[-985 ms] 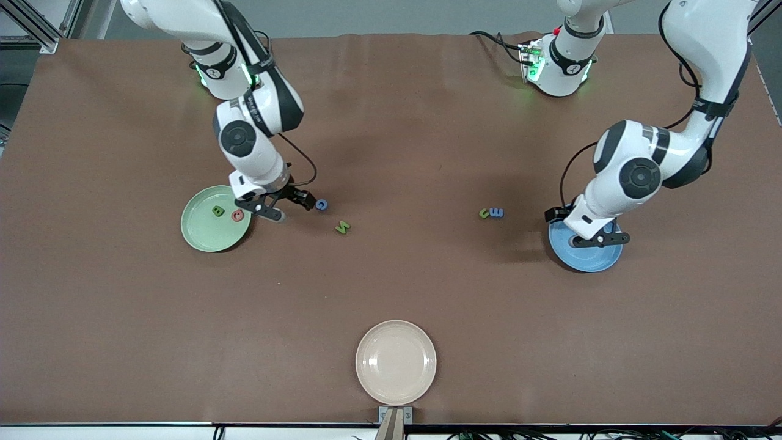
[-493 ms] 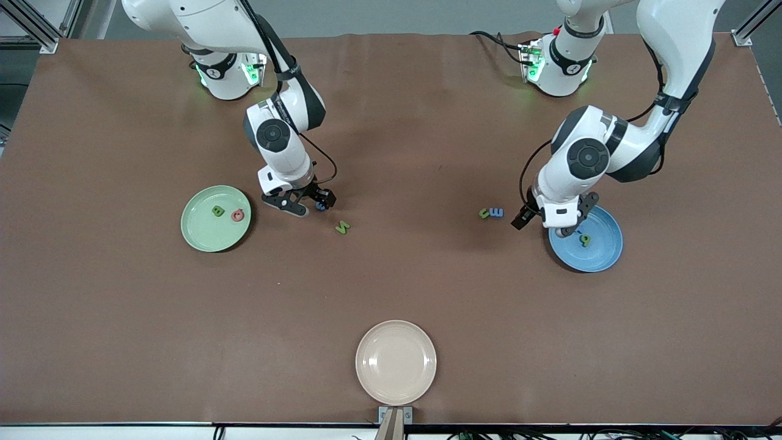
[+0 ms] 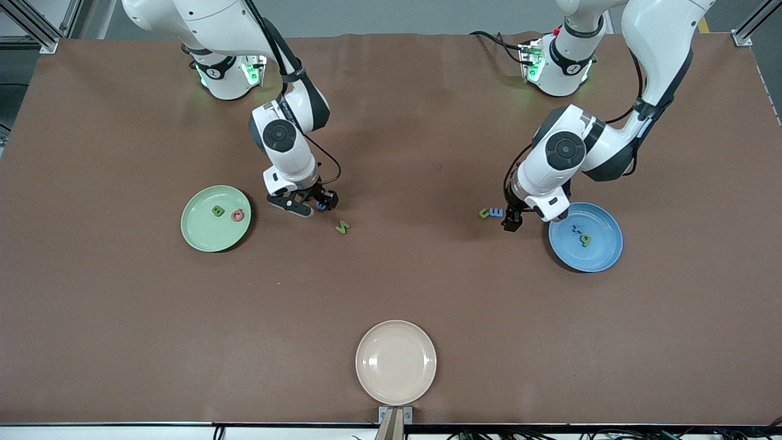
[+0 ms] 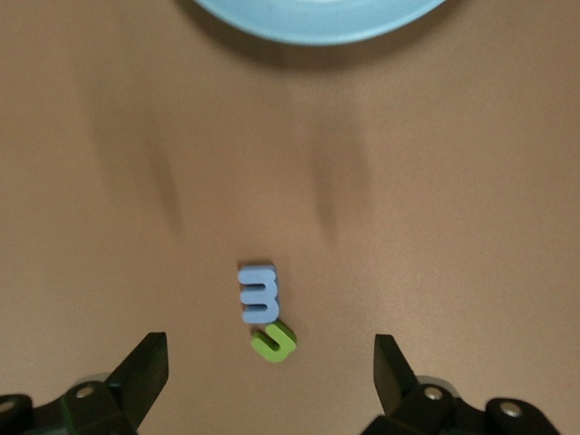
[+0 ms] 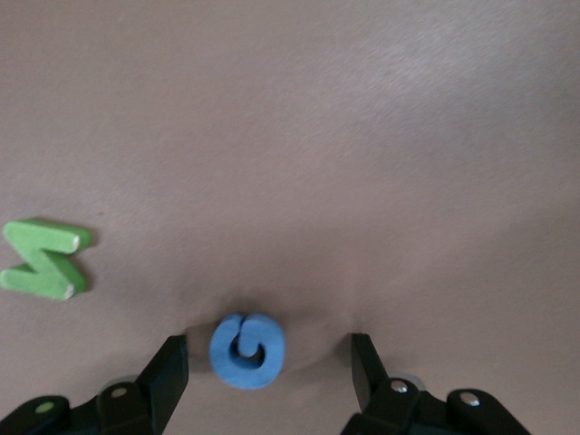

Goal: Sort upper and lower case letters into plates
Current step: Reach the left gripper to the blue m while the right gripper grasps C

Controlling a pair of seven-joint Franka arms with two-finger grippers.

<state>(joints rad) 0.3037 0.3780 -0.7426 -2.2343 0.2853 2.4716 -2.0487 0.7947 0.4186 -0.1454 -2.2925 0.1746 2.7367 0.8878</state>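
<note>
The right gripper [image 5: 263, 376] straddles the blue G [image 5: 247, 351] beside the green plate [image 3: 198, 235], fingers apart, ready to pinch; the left gripper [image 4: 269, 376], spread wide, lines up over the blue m [image 4: 257, 293] near the blue plate [image 3: 602, 256].

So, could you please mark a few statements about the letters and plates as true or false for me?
1. The round pale green plate holds a green letter and a pink-red letter. True.
2. The round cream-beige plate holds a blue letter. False: nothing shows on it.
3. The right gripper has its jaws either side of the round blue letter. True.
4. The left gripper grips the blue m-shaped letter. False: its jaws are open and the letter lies on the table.
</note>
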